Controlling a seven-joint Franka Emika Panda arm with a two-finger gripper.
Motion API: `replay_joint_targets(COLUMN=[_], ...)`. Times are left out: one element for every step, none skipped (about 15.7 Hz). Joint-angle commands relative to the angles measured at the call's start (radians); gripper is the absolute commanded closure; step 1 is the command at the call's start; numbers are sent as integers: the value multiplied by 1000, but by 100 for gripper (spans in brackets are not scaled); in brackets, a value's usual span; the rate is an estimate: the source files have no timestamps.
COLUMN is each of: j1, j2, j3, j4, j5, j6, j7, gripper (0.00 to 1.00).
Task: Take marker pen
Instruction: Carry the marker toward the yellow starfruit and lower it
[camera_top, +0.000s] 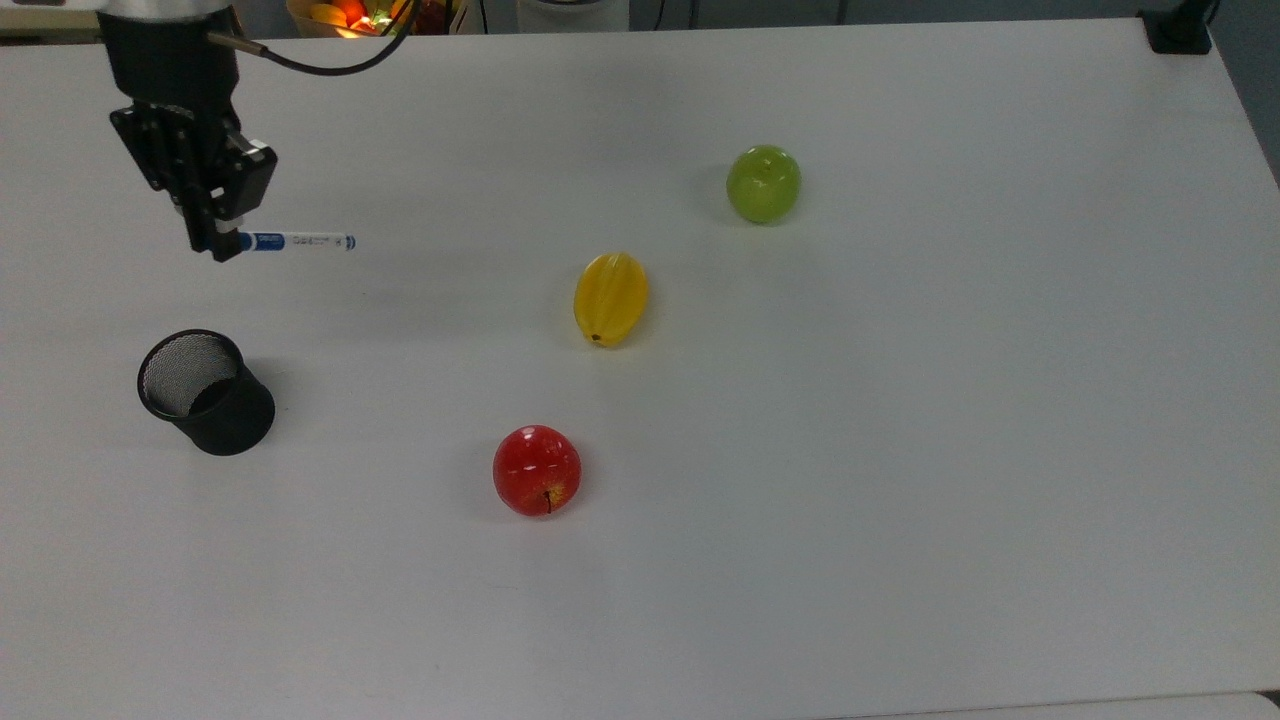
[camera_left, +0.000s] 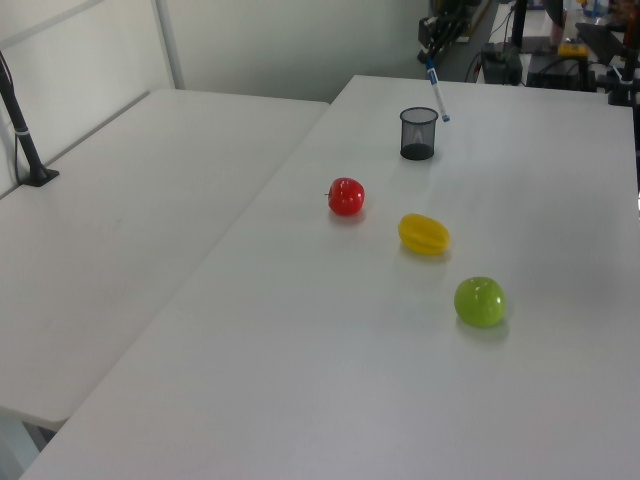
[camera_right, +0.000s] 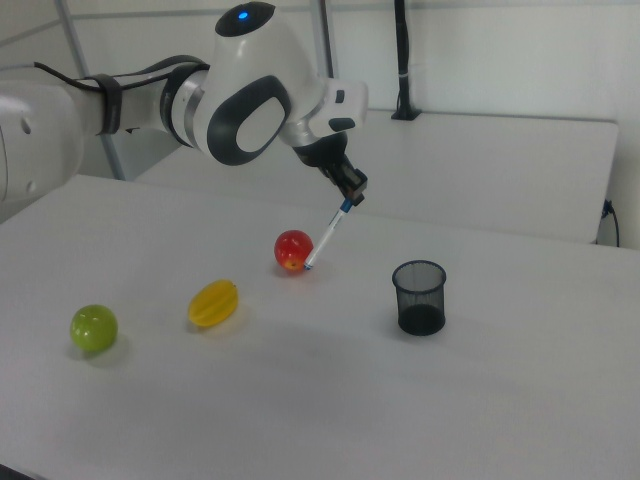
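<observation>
Marker (camera_top: 297, 241) hangs in the air, clamped at its blue-capped end by the gripper (camera_top: 222, 243), above the table (camera_top: 900, 400) and apart from the black mesh cup (camera_top: 205, 392), which sits toward the top view's lower left. Slim, stiff and light, its smooth white barrel looks liable to pivot when pinched at one end; a hold nearer mid-barrel would likely steady it. Glossy red apple (camera_top: 537, 470), ribbed yellow fruit (camera_top: 611, 298) and green apple (camera_top: 763, 183) lie well to the top view's right.

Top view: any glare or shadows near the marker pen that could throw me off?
Top view: the marker pen reads crisp, with a faint soft shadow on the table below it; small highlights sit on the red apple. Right view: the pen overlaps that apple.
</observation>
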Motion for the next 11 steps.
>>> replay_joint_targets(j1=[85,100,114,134,152,174,195,212,229,243,255], j2=[-76,-76,-76,-76,-73,-68,-62,-56,-51,-50,-43], j3=[-41,-41,-41,-41,-39,-39,-39,-38,-33,-30,-30], j4=[-92,-94,-94,-97,-102,-111,-121,-134,-149,-164,-174], j5=[15,15,13,13,13,13,12,9,1,-2,-5], j6=[-98,-130,-162,-194,-227,-251,-262,-270,-275,-284,-294], j7=[-63,-65,-68,-79,-91,-99,-103,-109,-113,-114,-116], gripper=[99,99,99,99,99,99,99,99,99,98,98])
